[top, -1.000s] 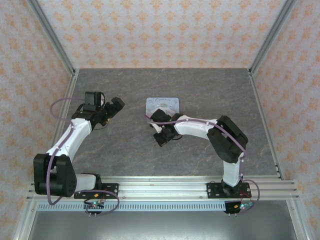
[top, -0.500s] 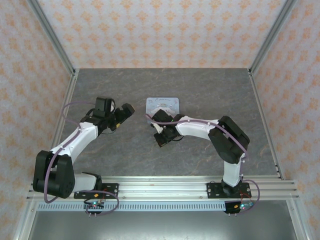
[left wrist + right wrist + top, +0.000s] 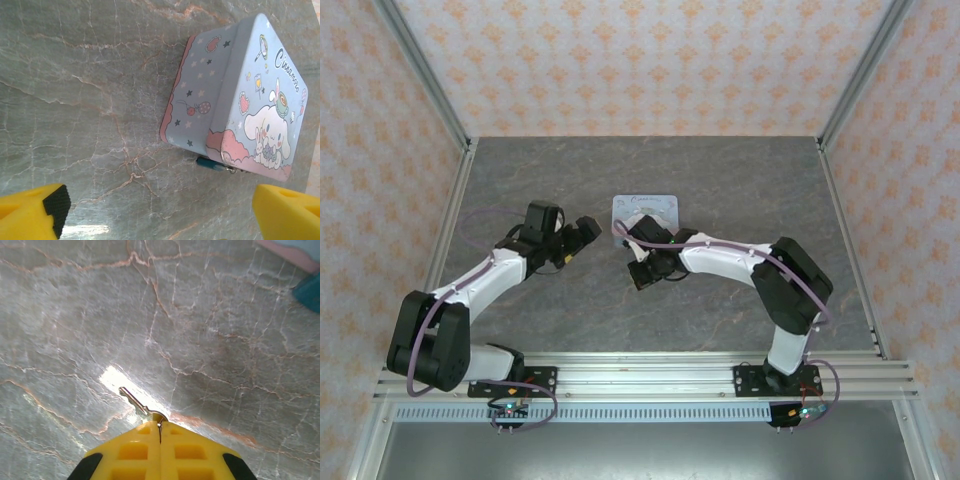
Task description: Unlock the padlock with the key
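Padlock point(image 3: 209, 162): tiny, with a teal-blue body, hanging by its shackle from the tin box. It is on the front side of the tin box point(image 3: 250, 95). A small pale metal part shows at its right end, under the box's pink rim. In the right wrist view, one teal corner of the padlock pokes in at the upper right, next to a strip of the pink rim.

Tin box: pale blue with a cartoon dog print, scattered stars and a pink scalloped border. From above it sits about mid-table, a little toward the far edge.

Key point(image 3: 136, 401): thin, silver-coloured, pointing forward over the marbled grey table. Its head is pinched between the yellow fingers of the right gripper point(image 3: 160, 426), which are pressed together with no gap. The key tip is well apart from the padlock. I cannot tell whether it touches the table.

Left gripper point(image 3: 160, 212): yellow fingers spread wide with nothing between them, facing the box and padlock. From above it is just left of the box, and the right gripper is on the box's near side.
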Controlling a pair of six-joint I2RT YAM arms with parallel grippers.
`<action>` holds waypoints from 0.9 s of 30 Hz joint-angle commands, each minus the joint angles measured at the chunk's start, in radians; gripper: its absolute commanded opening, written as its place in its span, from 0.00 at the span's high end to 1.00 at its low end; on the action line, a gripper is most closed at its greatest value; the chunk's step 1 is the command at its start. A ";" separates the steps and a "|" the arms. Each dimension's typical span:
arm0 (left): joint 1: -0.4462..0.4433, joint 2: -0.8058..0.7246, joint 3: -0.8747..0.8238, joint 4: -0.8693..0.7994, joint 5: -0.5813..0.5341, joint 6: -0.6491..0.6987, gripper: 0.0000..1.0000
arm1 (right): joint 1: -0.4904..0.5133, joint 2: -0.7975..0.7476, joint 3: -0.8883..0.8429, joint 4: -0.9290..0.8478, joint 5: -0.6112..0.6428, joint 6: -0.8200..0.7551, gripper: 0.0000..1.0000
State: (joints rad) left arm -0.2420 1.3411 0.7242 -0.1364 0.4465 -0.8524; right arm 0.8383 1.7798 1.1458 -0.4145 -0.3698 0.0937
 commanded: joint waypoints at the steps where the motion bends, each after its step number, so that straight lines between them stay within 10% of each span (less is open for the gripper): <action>1: -0.018 0.007 -0.026 0.074 0.021 -0.030 0.12 | -0.014 -0.040 0.012 0.020 -0.006 0.047 1.00; 11: -0.113 0.074 -0.013 0.230 0.087 -0.074 0.49 | -0.074 -0.084 0.022 0.094 -0.077 0.184 1.00; 27: -0.209 0.193 0.078 0.289 0.083 -0.098 0.67 | -0.099 -0.111 0.002 0.135 -0.118 0.218 1.00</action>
State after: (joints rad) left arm -0.4454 1.5280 0.7731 0.1268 0.5243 -0.9455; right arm 0.7441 1.7054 1.1469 -0.3050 -0.4801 0.2977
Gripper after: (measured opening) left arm 0.334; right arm 0.040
